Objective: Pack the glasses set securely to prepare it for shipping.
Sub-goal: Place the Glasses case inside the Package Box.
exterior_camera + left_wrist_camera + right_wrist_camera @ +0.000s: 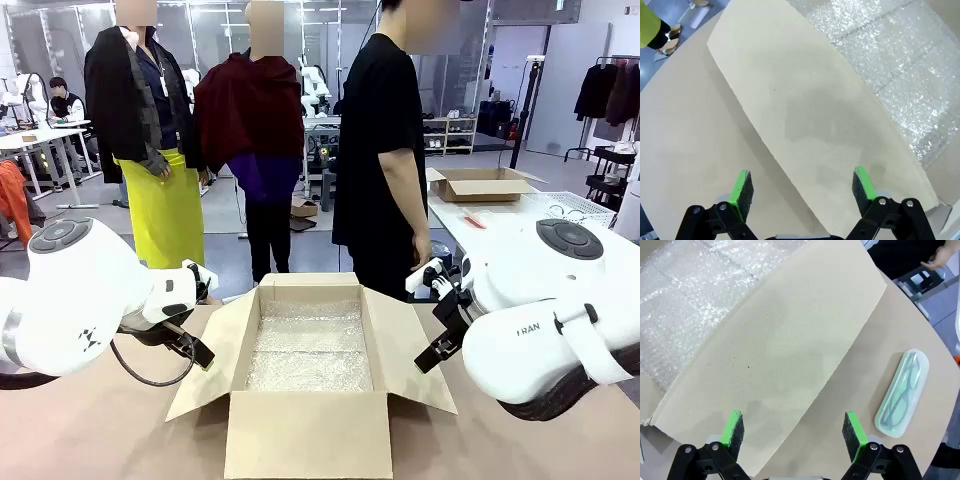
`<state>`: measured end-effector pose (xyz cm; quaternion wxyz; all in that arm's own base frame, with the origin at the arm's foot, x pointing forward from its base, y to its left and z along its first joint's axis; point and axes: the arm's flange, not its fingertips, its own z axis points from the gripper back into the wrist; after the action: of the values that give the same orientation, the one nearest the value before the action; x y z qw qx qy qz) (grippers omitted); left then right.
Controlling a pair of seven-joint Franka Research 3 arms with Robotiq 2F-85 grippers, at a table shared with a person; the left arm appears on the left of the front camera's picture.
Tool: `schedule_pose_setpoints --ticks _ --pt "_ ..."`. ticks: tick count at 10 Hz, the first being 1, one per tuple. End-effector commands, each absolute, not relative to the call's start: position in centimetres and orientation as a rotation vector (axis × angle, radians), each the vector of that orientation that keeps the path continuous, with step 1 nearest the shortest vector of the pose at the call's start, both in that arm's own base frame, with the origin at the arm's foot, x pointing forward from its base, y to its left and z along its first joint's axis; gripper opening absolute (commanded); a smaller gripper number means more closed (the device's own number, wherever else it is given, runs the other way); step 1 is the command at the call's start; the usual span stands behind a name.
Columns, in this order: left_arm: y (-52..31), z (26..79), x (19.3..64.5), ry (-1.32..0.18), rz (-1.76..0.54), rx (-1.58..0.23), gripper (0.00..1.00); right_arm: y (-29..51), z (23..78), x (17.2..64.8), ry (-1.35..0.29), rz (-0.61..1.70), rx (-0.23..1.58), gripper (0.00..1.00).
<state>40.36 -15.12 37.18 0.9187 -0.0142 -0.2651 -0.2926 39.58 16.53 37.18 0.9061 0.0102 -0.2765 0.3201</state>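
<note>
Tan desk [867, 365] carries the mint green glasses case [903, 393] just beside the released right gripper [792, 422]. The left gripper [801, 180] is released too, and the open cardboard box [305, 435] holds bubble wrap [310, 350].

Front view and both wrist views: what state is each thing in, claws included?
cardboard box: open, flaps spread outward.
bubble wrap: lying flat on the box's floor.
mint green glasses case: flat on the table beside the box, glasses inside.
left claw: open, empty, above a box flap.
right claw: open, empty, above a box flap.
</note>
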Motion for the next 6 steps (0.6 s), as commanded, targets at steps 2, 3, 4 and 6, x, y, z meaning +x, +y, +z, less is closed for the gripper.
schedule_pose_setpoints --ticks 2,3,4,6 --pt "-15.14 37.18 40.35 -0.545 -0.602 -0.029 1.0 16.53 37.18 39.58 -0.571 0.661 0.021 1.0" --pt "-15.14 37.18 40.35 -0.545 -0.602 -0.029 1.0 16.53 37.18 39.58 -0.571 0.661 0.021 1.0" --pt "-15.14 37.18 40.35 -0.545 -0.602 -0.029 1.0 16.53 37.18 39.58 -0.571 0.661 0.021 1.0" --pt "-15.14 37.18 40.35 -0.545 -0.602 -0.029 1.0 16.53 37.18 39.58 -0.571 0.661 0.021 1.0"
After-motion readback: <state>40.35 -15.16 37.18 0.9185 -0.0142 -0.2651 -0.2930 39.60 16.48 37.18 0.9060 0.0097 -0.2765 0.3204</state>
